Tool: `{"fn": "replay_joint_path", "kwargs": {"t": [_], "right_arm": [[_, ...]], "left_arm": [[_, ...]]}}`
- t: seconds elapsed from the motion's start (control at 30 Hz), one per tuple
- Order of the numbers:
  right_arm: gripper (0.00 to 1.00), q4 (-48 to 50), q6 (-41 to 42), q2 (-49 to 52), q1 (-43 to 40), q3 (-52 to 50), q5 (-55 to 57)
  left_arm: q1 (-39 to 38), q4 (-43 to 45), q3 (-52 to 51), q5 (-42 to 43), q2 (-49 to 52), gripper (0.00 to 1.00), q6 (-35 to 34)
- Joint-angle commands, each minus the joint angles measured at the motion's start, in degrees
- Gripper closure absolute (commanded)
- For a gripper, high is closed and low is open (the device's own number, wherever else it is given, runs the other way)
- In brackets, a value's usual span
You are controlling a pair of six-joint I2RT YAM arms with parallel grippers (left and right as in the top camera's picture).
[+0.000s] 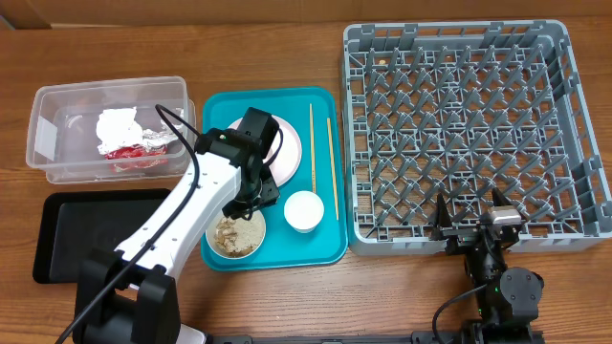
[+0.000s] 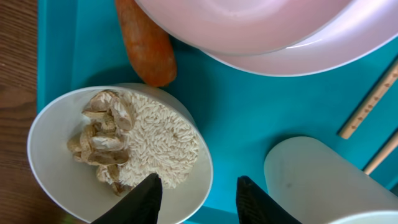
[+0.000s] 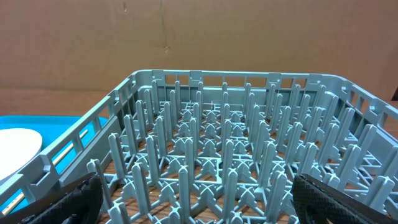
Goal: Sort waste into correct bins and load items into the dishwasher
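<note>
At the near right edge of the table the right gripper [image 1: 469,216] reaches over the near wall of the grey dish rack [image 1: 356,143], its fingers spread wide and holding nothing. The shallow black tray [image 1: 67,234] lies at the near left edge. Between them is the teal tray [image 1: 325,244], where the left gripper [image 2: 199,200] hangs with its fingers apart and empty, one tip over the rim of the whitish bowl [image 2: 50,168] of rice [image 2: 161,140] and peanut scraps [image 2: 102,134], the other over bare tray beside the small white cup [image 2: 317,174]. Beyond the bowl lies the orange carrot [image 2: 146,46], its far end hidden under the pale pink plate [image 2: 261,31]. Two thin wooden sticks [image 1: 311,143] lie beside the plate. Towards the far left corner, the clear tub [image 1: 48,124] holds the white napkin [image 1: 120,124] and the red-and-silver wrapper [image 1: 129,151].
</note>
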Motion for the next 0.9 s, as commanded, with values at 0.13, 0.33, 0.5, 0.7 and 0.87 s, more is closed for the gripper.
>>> {"fn": "replay_joint_path", "kwargs": {"t": [0.13, 0.33, 0.5, 0.7, 0.87], "right_arm": [[0.0, 0.4, -0.6, -0.2, 0.0, -0.6, 0.1], [0.0, 0.4, -0.6, -0.2, 0.0, -0.6, 0.1], [0.0, 0.4, -0.6, -0.2, 0.0, -0.6, 0.1], [0.0, 0.4, -0.6, -0.2, 0.0, -0.6, 0.1], [0.0, 0.4, -0.6, -0.2, 0.0, -0.6, 0.1]], "left_arm": [[-0.8, 3.2, -3.1, 0.7, 0.3, 0.59, -1.7], [-0.8, 4.7, -4.9, 0.7, 0.6, 0.56, -1.7], [-0.7, 7.2, -7.0, 1.2, 0.6, 0.54, -1.7], [-0.8, 9.1, -7.8, 2.2, 0.6, 0.54, -1.7], [-0.8, 9.2, -7.8, 2.2, 0.6, 0.54, -1.5]]}}
